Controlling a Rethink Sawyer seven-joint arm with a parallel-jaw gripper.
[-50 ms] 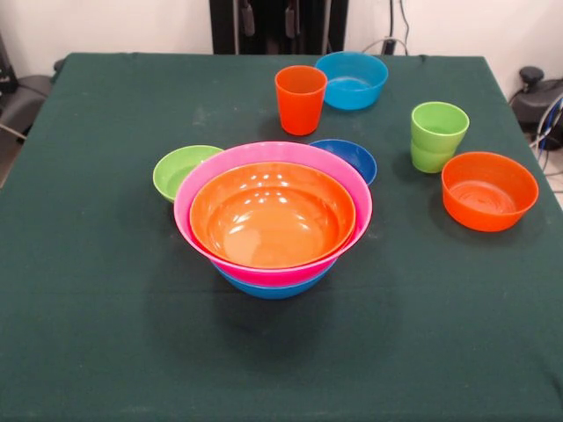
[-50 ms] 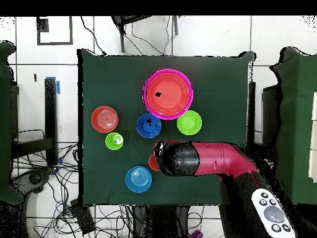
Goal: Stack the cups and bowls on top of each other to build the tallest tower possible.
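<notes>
Front view, read left to right across the dark green table (image 1: 106, 334).

- Small lime green bowl (image 1: 180, 170): upright, tucked just behind the left rim of the tower, possibly touching it.
- Tower (image 1: 273, 220): large blue bowl (image 1: 273, 287) at the bottom, large pink bowl (image 1: 195, 189) nested in it, large orange bowl (image 1: 273, 215) nested on top. Wide and low, sitting level, near the table's middle.
- Orange cup (image 1: 300, 98): upright, behind the tower, near the far edge.
- Dark blue bowl (image 1: 352, 158): partly hidden behind the tower's right rim.
- Light blue bowl (image 1: 352, 80): far edge, just right of the orange cup.
- Lime green cups (image 1: 438, 136): look like two, one nested in the other, upright, right of the tower.
- Small orange bowl (image 1: 489, 190): just beside the green cups, well apart from the tower.

Arm: in the overhead view the red and black arm (image 2: 210, 159) reaches in over the table and covers most of the orange cup (image 2: 152, 163). Gripper hidden beneath the arm's head; cannot tell how it is set.

Step in hand (judgement): three large bowls are stacked, the smaller pieces not yet. The arm's position suggests the orange cup is the current target.

Next move (judgement): a firm hold on the cup's rim or wall, a lift clear of the dark blue bowl, then placement centred in the orange bowl's bottom. Off-centre placement on the glossy slope risks sliding.
</notes>
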